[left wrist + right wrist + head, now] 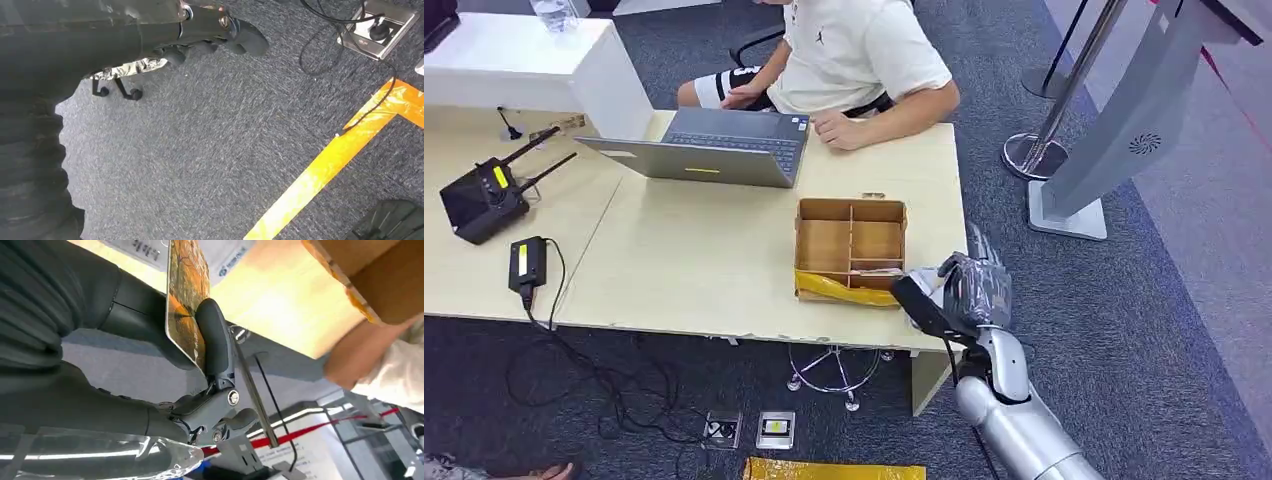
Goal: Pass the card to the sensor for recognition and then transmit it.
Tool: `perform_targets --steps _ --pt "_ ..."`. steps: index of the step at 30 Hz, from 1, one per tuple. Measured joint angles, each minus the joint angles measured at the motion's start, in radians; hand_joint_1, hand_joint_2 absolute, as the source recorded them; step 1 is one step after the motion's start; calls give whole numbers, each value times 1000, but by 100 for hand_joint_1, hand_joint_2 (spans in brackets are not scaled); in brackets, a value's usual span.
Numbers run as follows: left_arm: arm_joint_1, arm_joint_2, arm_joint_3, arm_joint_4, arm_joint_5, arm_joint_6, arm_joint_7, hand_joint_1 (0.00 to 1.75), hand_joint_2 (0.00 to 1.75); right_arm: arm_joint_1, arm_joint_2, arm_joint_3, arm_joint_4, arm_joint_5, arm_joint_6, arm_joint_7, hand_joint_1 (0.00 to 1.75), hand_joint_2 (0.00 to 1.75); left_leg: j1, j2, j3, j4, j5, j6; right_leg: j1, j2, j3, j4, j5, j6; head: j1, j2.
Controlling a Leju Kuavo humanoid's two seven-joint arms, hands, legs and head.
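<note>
- Nearest the right wrist camera, the right hand [150, 370] gripped the card [186, 305], an orange-patterned card pinched on edge between the thick thumb [215, 337] on one face and the darker fingers behind the other.
- That pinch covered only part of the card, and much of it stood free beyond the thumb; a quick swing or a knock could probably twist it or let it slide out.
- From the head camera, the right hand [964, 290] hovered at the near right corner of the table [694, 260], just beside the cardboard box [851, 250]; a careless move could clip the box's rim or the table edge.
- Which device was the sensor could not be told, so the card might be shown to the wrong spot or at a poor angle.
- Hanging low over the carpet [210, 150], the left hand [210, 35] held nothing, its fingers open; cables [345, 55] and a floor socket [380, 27] lay well apart from it.
- Farther off, a person [854, 60] sat at the table's far side, one hand on the table beside a laptop [714, 145]; the handover might miss if the card were released too soon.
</note>
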Motion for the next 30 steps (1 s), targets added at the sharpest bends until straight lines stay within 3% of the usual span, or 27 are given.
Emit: perform_targets --steps 22,30 --pt "0 -3 0 0 -2 2 8 0 175 -27 41 -29 177 -13 1 6 175 175 0 3 2 0 0 0 0 2 1 0 0 0 0 0" --pt "0 -3 0 0 -11 1 8 0 175 -22 42 -45 160 3 -72 -17 175 175 0 4 2 0 0 0 0 4 0 0 2 0 0 0"
